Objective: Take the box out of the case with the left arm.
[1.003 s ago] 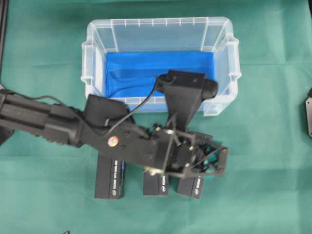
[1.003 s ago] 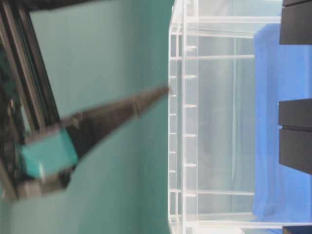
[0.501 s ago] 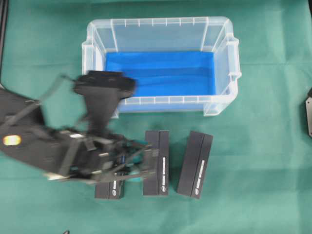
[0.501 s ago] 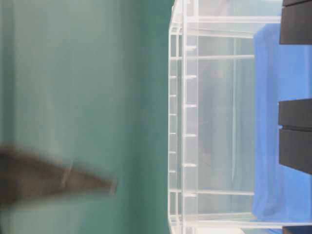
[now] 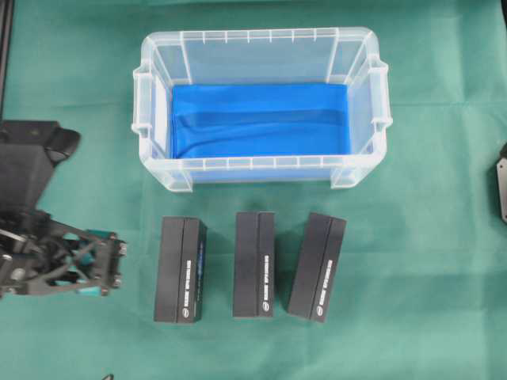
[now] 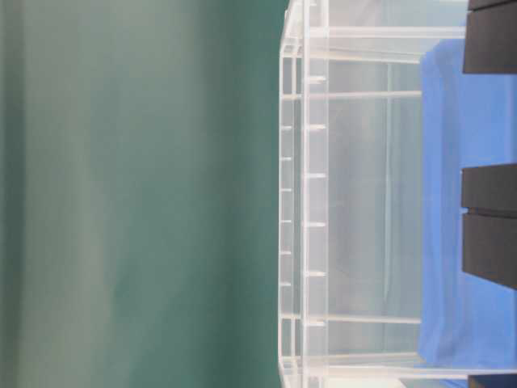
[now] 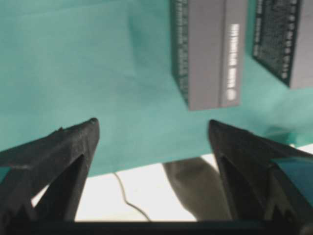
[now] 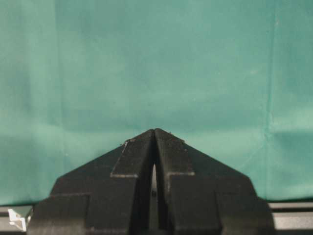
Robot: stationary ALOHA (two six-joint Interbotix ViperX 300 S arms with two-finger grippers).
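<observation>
Case: clear plastic bin with ribbed rim and side handles, set on the green-covered table toward the far side in the overhead view. Its bottom is lined with a blue sheet; nothing else is seen inside it.

Boxes: three dark rectangular boxes are laid in a row on the table, outside the case and just in front of its near wall. The left box and the middle box are set roughly square to the case; the right box is slightly tilted. White lettering is carried on each, too small to be read. The boxes are kept apart from one another and from the case.

Left hand: located at the left edge of the overhead view, beside the left box but not touching it. Its fingers are spread wide, and nothing is held between them.

Right hand: shown by its own wrist camera above bare green cloth, its two fingers pressed together with nothing between them. Only a small dark part is seen at the right edge of the overhead view.
</observation>
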